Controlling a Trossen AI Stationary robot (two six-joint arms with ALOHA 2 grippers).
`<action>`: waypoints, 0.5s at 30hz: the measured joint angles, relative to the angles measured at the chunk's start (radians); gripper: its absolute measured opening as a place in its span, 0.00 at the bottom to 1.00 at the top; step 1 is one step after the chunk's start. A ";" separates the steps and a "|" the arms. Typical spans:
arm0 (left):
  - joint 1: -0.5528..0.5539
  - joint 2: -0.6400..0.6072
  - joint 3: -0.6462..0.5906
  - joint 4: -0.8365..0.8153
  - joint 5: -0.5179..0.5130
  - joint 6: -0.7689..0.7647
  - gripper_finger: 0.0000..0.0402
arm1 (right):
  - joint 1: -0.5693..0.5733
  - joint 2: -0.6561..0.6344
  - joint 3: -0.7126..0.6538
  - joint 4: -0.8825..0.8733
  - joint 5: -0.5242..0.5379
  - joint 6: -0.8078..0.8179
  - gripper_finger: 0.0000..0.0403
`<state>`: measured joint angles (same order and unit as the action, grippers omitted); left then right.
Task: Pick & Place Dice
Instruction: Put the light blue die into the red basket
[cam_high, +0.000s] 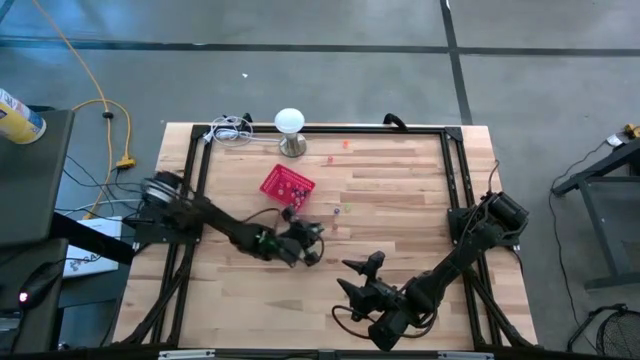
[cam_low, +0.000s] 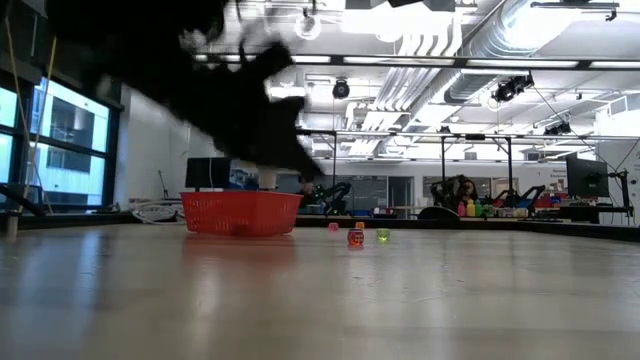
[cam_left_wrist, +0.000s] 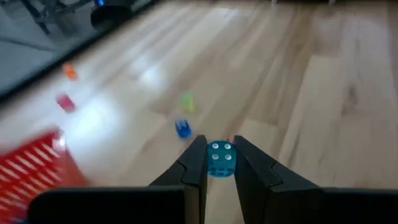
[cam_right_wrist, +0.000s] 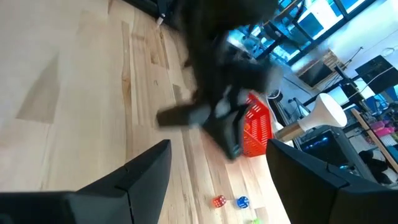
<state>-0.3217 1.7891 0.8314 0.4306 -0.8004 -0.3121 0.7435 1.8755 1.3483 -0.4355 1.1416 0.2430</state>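
Note:
My left gripper (cam_high: 312, 240) (cam_left_wrist: 220, 163) is shut on a light blue die (cam_left_wrist: 220, 158), just near of the small red mesh basket (cam_high: 287, 183) (cam_low: 241, 212). In the low view it hangs blurred above the table (cam_low: 300, 160). Loose dice lie on the wood: a blue one (cam_left_wrist: 183, 129), a green one (cam_left_wrist: 187, 102) (cam_low: 383, 235), a red one (cam_low: 355, 238) (cam_right_wrist: 218, 201), a pink one (cam_left_wrist: 64, 102) and an orange one (cam_left_wrist: 70, 73). My right gripper (cam_high: 358, 277) (cam_right_wrist: 217, 168) is open and empty near the table's near edge. My left gripper pinches the light blue die between its two fingers (cam_left_wrist: 198, 163), which meet it on two opposite faces (cam_left_wrist: 211, 163). A face with several white pips shows between them. The die sits at the fingers' free ends, and the table shows blurred beyond it.
A white domed object on a round stand (cam_high: 289, 125) (cam_right_wrist: 329, 112) and a coil of white cable (cam_high: 230, 130) sit at the table's far edge. A black frame (cam_high: 455, 170) borders the table. Bare wood lies in the middle and right (cam_high: 400, 200).

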 joint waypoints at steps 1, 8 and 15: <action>-0.002 -0.042 0.000 -0.041 0.000 0.013 0.11 | 0.000 0.000 0.000 -0.003 0.000 0.002 0.63; 0.034 -0.307 0.000 -0.388 0.035 -0.064 0.11 | 0.000 0.000 0.000 -0.024 0.000 0.024 0.63; 0.195 -0.382 -0.001 -0.588 0.250 -0.158 0.11 | -0.010 0.000 0.000 -0.012 0.002 0.031 0.63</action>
<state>-0.1270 1.4071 0.8306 -0.1577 -0.5507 -0.4698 0.7332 1.8755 1.3483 -0.4474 1.1436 0.2738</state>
